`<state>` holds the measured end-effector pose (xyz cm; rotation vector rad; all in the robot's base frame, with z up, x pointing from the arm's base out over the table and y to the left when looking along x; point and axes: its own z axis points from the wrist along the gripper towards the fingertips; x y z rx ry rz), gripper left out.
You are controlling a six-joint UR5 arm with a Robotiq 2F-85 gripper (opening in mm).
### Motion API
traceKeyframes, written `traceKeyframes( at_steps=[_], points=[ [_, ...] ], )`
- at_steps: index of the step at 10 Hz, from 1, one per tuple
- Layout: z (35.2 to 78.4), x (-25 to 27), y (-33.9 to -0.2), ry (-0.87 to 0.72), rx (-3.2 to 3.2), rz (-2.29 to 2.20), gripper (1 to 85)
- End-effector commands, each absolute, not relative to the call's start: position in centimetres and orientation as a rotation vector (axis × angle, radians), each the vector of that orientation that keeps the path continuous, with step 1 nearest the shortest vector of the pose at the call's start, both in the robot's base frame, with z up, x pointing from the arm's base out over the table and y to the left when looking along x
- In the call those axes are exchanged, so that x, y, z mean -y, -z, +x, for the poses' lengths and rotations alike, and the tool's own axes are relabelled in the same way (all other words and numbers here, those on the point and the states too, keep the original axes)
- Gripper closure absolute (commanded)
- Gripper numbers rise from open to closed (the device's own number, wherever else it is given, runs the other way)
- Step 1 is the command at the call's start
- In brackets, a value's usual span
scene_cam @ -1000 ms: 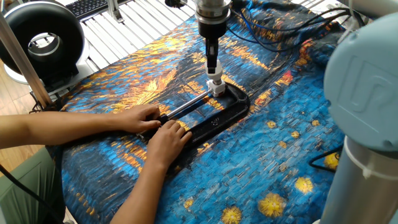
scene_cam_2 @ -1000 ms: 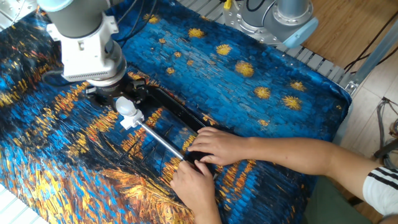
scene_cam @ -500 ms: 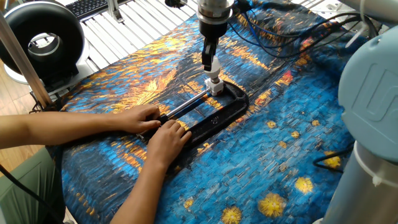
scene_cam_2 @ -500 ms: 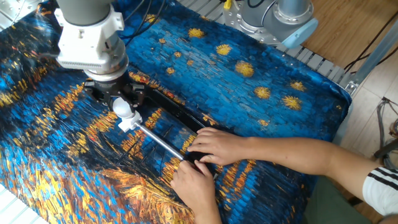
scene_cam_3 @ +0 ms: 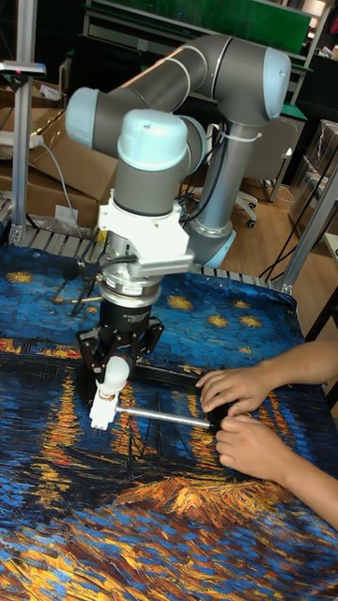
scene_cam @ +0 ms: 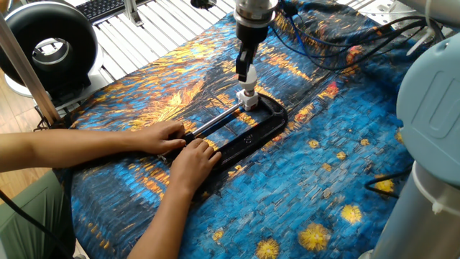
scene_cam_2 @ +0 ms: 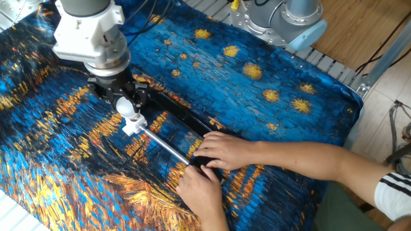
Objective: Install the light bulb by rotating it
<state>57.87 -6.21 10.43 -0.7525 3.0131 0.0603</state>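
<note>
Pincer (scene_cam_3: 115, 369) closed on the light bulb (scene_cam_2: 129, 110), fingers either side of the white globe. Bulb stands upright on the small white socket block (scene_cam: 249, 101) at the end of the black C-clamp (scene_cam: 253, 132). Two hands (scene_cam_2: 221, 149) steady the clamp on the worktop (scene_cam_2: 270, 122).

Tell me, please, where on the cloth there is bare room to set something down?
Bare cloth lies between the black C-clamp and the near table edge, around the yellow stars. It is crowded at the clamp, where the gripper holds the light bulb and the person's hands press.
</note>
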Motion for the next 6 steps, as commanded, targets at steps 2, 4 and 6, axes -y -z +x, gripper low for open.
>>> traceKeyframes(
  at_steps=[2,4,6],
  points=[
    [57.14,6.99,-10.69,-0.06,-3.06,-0.654,59.3],
    [57.08,7.28,-10.74,-0.039,-3.068,-0.631,59.7],
    [57.12,6.78,-11.16,-0.04,-3.076,-0.608,60.0]
  ],
)
